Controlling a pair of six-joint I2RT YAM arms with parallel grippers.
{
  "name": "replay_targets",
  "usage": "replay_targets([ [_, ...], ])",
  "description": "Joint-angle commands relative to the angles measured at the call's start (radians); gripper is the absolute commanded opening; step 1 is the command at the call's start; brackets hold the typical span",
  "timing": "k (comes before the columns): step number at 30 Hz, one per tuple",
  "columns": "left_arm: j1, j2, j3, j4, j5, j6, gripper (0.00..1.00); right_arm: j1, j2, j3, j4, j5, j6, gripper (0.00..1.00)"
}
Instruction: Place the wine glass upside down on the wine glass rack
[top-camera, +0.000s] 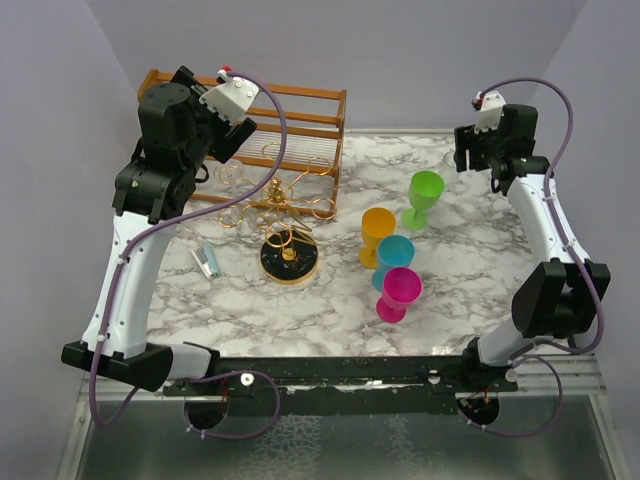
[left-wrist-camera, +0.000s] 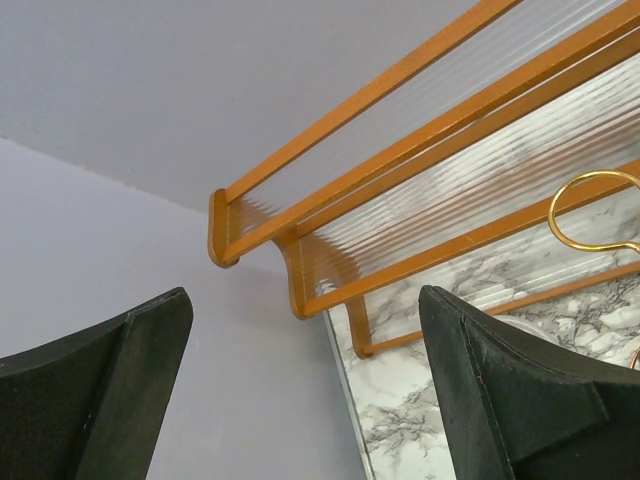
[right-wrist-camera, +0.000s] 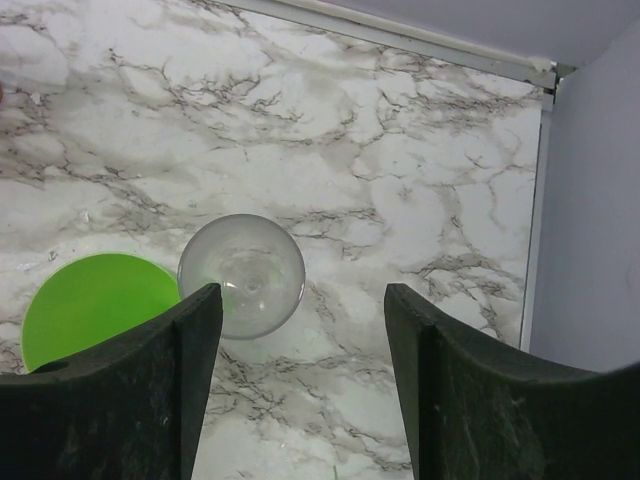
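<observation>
The wine glass rack (top-camera: 283, 210), gold wire loops on a round black base, stands left of the table's middle; one gold loop (left-wrist-camera: 592, 208) shows in the left wrist view. A clear wine glass (right-wrist-camera: 242, 272) stands upright beside a green one (right-wrist-camera: 92, 305), seen from above just ahead of my right gripper's left finger. My right gripper (right-wrist-camera: 300, 295) is open with only marble between its fingers, hovering at the back right (top-camera: 468, 150). Raised by the back left corner, my left gripper (left-wrist-camera: 305, 300) (top-camera: 238, 135) is wide open and holds nothing.
An orange-brown wooden rail frame (top-camera: 300, 108) (left-wrist-camera: 400, 180) stands behind the gold rack. Green (top-camera: 425, 195), orange (top-camera: 377, 230), teal (top-camera: 396, 255) and pink (top-camera: 400, 292) glasses stand right of centre. A small blue-and-white object (top-camera: 207, 261) lies near the left edge.
</observation>
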Motion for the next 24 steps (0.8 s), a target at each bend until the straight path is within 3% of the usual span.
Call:
replay_targets([
  [1,0.005,-0.025,-0.010,0.040,-0.053,-0.059,0.99,0.000,0.030,0.039,-0.013,-0.017,0.000,0.63],
  [15,0.004,-0.013,0.034,0.023,-0.037,-0.082,0.99,0.000,0.079,0.053,-0.045,-0.019,-0.036,0.37],
  [24,0.005,-0.013,0.035,0.032,-0.044,-0.077,0.99,-0.001,0.061,0.033,-0.049,-0.010,-0.050,0.31],
])
